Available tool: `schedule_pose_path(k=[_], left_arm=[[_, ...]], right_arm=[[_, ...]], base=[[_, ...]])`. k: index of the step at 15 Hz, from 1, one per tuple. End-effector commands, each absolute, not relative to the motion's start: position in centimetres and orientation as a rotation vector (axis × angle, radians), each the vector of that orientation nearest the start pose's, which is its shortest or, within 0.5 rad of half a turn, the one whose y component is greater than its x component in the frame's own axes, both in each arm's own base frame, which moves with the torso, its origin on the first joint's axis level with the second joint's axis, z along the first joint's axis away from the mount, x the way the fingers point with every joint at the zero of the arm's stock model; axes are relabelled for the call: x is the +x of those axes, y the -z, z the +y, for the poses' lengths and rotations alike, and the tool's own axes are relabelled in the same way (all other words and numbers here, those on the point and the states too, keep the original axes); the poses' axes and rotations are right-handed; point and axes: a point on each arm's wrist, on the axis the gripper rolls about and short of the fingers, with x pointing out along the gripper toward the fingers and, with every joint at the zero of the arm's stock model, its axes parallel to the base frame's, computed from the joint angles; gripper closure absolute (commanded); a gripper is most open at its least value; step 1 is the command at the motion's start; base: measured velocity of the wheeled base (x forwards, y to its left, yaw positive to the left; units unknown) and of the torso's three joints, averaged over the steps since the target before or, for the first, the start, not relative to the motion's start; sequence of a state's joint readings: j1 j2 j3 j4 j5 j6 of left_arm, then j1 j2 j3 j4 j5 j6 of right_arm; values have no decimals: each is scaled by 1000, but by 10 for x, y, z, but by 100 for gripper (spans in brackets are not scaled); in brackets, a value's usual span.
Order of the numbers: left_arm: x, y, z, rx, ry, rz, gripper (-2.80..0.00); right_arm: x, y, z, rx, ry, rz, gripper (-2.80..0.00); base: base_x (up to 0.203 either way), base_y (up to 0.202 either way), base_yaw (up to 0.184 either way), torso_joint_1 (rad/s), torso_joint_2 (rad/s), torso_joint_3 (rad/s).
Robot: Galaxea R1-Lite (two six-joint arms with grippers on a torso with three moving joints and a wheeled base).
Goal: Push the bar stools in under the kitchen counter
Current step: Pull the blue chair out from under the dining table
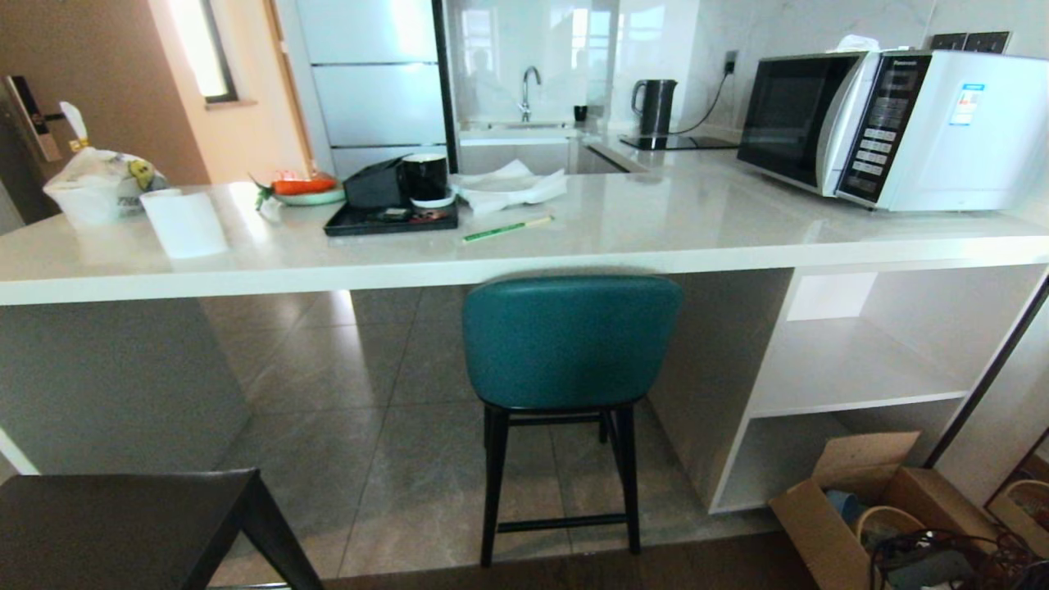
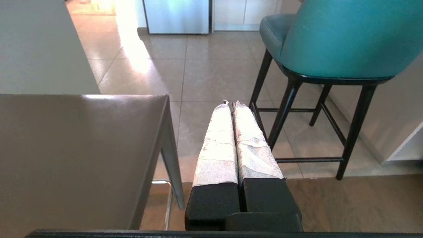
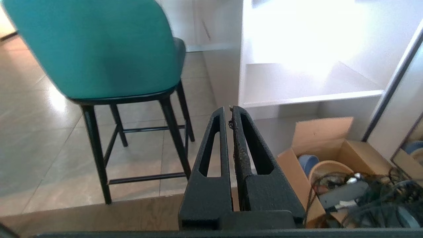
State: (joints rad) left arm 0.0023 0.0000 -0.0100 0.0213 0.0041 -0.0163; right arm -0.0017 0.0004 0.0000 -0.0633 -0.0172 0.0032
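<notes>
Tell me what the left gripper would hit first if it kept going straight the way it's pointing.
Probably the far cabinets: the shut left gripper points past the left of the teal stool's black legs, though depth is unclear and it might meet the floor tiles first.

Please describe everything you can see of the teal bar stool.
The teal bar stool has a rounded padded back, a padded seat that looks like leather, and thin black legs joined by crossbars. It stands upright on the tiled floor, its back towards the camera, just below the edge of the white kitchen counter. Nothing but the floor touches it.
</notes>
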Motion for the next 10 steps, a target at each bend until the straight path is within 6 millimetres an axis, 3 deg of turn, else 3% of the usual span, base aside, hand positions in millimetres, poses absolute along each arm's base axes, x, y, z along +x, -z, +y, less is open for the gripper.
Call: schedule_pose_path(k=[1,10], left_arm=[[-24,-76,0,-17,-7,10,0],[-24,-76,0,-17,-6,10,0]], right_arm=[[-21,-75,0,3,18,-40,0],[-21,-75,0,3,18,-40,0]], base=[[0,0,0,0,0,0],[0,-176,0,2,2,5]])
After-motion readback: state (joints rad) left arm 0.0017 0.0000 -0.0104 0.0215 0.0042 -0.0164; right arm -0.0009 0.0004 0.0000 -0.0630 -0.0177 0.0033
